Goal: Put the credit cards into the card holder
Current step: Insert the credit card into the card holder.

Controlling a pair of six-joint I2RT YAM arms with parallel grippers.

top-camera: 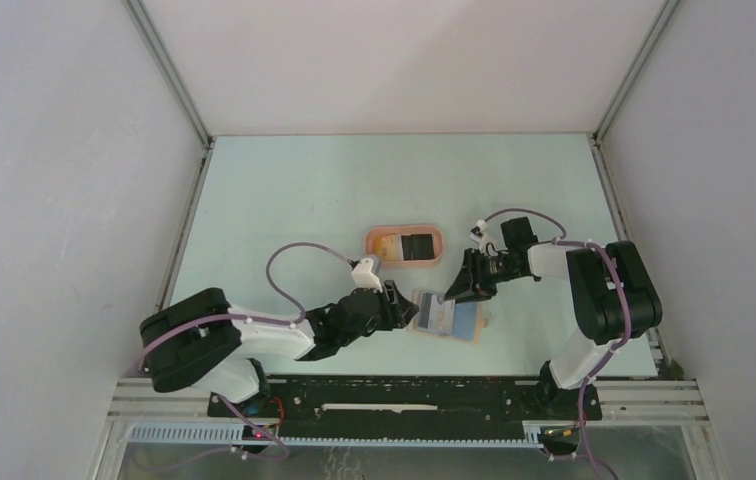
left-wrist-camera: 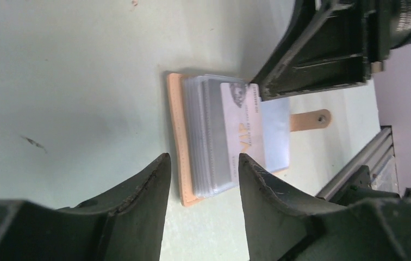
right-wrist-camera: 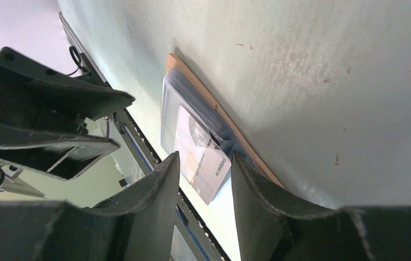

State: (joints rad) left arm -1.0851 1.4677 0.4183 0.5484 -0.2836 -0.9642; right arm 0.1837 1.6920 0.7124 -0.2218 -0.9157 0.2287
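The left fingers (left-wrist-camera: pixel 138 201) stood apart, clamped on nothing, at 9 o'clock of the holder (top-camera: pixel 430 312). The holder lay open on the table (top-camera: pixel 284 200), near its front edge.

By my reading, the task was partly done. A pale card (left-wrist-camera: pixel 247 130) looked tucked into one of the holder's clear sleeves. One end poked out in the right wrist view, so it probably needed pushing home. At 11 o'clock of the holder, the tray (top-camera: pixel 379 240) held black cards (top-camera: pixel 416 246), how many I could not tell; those were left to do.

The right fingers (right-wrist-camera: pixel 149 190) were apart too, gripping nothing, at 1 o'clock of the holder.

The pale card bore large letters that read "VIP". A smaller line beside them and a number row at its exposed end were too small to read. No brand showed on the holder or its tab (left-wrist-camera: pixel 309 118).
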